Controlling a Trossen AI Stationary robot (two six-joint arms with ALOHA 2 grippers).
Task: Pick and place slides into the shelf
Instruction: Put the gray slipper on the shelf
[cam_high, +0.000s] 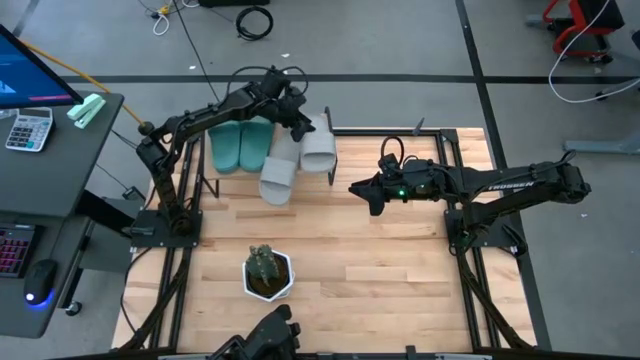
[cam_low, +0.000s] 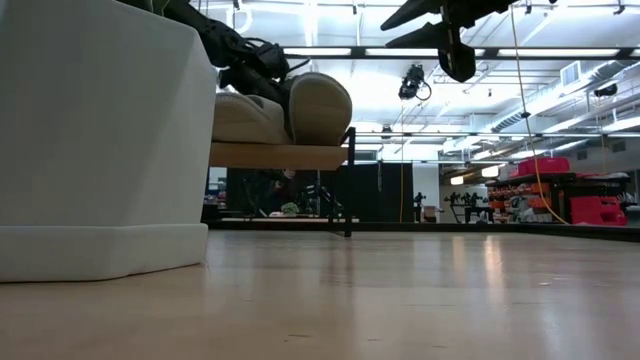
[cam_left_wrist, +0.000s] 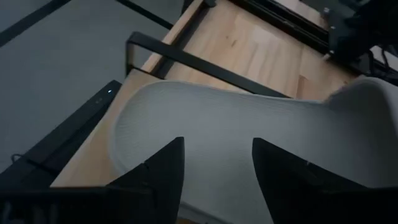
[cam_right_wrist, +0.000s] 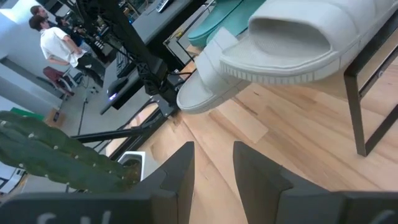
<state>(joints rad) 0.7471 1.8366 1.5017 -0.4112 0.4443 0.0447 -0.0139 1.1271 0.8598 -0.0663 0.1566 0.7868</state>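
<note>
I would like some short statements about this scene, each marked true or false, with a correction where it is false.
1. Two teal slides lie side by side on the shelf. True.
2. The left gripper is clamped on a teal slide. False: its fingers stand open over a grey slide on the shelf.
3. The other grey slide lies fully on the shelf. False: it is tilted and sticks out over the shelf's front edge.
4. The right gripper carries nothing. True: it hangs above the table, apart from the slides.
5. The potted plant stands on the shelf. False: it stands on the table, near the front edge.
</note>
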